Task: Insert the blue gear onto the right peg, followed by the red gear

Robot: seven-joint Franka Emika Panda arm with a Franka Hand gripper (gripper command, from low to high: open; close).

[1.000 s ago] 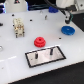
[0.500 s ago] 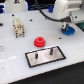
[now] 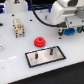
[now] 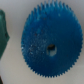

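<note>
The blue gear (image 4: 50, 47) lies flat on the white table and fills most of the wrist view, its centre hole showing. In the exterior view part of the blue gear (image 3: 71, 32) shows beneath the arm at the exterior view's right. My gripper (image 3: 63, 30) hangs just above it; its fingers are too dark and small to read. The red gear (image 3: 38, 41) lies on the table just behind the grey black-rimmed plate (image 3: 56, 56). The right peg (image 3: 50, 50) stands bare on that plate.
A smaller left pin (image 3: 36, 56) stands on the same plate. A beige block-like fixture (image 3: 19, 26) stands at the back on the exterior view's left. A black cable (image 3: 40, 15) runs across the back. A dark green object (image 4: 2, 35) edges the wrist view.
The arm has come down lower over the blue gear at the exterior view's right. The red gear and plate have not moved.
</note>
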